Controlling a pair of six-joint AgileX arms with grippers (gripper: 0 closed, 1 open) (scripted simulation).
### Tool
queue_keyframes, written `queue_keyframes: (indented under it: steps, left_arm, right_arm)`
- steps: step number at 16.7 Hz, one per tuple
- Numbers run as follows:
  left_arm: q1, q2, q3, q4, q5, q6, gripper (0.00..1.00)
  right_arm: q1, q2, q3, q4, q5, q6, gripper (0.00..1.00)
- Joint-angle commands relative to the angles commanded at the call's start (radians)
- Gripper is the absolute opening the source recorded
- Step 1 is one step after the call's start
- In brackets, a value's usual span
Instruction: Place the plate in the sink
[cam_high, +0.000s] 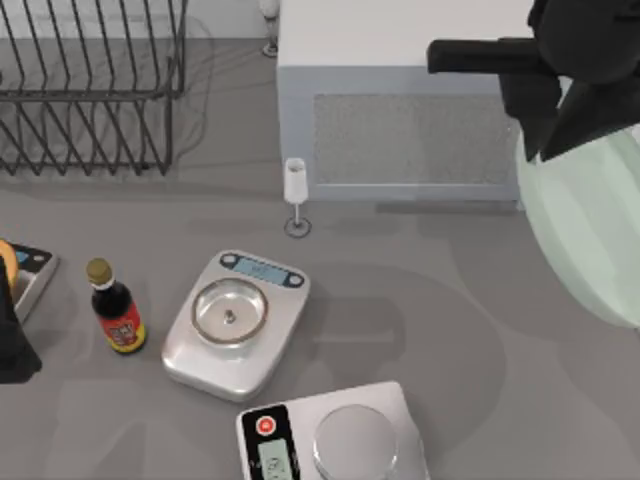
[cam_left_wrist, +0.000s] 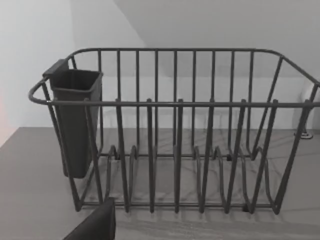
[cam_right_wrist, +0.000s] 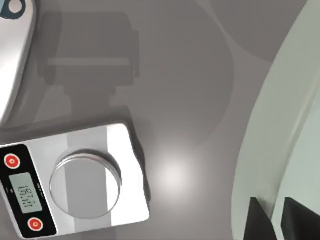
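Note:
The plate (cam_high: 590, 230) is large, round and pale mint green. It hangs tilted above the table's right edge, in front of the microwave's right end. My right gripper (cam_high: 538, 140) is shut on its rim from the far side. In the right wrist view the two dark fingers (cam_right_wrist: 260, 220) pinch the rim of the plate (cam_right_wrist: 280, 125), with my gripper (cam_right_wrist: 277, 215) high over the table. The left arm (cam_high: 12, 340) rests parked at the table's left edge. The sink is out of view.
A grey microwave (cam_high: 400, 110) stands at the back. A black wire dish rack (cam_high: 90, 90) (cam_left_wrist: 175, 140) is at the back left. On the table are a dark sauce bottle (cam_high: 118, 310), a small glass (cam_high: 296, 190) and two steel scales (cam_high: 235, 320) (cam_high: 335, 440) (cam_right_wrist: 75, 180).

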Motion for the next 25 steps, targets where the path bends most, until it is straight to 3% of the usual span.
queue_keyframes:
  steps: [5,10,17,21,25]
  left_arm:
    - [0.000,0.000,0.000,0.000,0.000,0.000,1.00]
    - [0.000,0.000,0.000,0.000,0.000,0.000,1.00]
    - [0.000,0.000,0.000,0.000,0.000,0.000,1.00]
    - [0.000,0.000,0.000,0.000,0.000,0.000,1.00]
    - [0.000,0.000,0.000,0.000,0.000,0.000,1.00]
  right_arm:
    - [-0.030,0.004,0.033,0.006,-0.008,0.004,0.00]
    - [-0.271,0.096,0.293,0.027,-0.041,-0.027,0.00]
    - [-0.583,0.570,0.682,0.009,-0.042,-0.400,0.00]
    - [-0.626,0.768,0.727,-0.018,-0.018,-0.593,0.00]
    - [-0.631,0.806,0.735,-0.025,-0.011,-0.630,0.00]
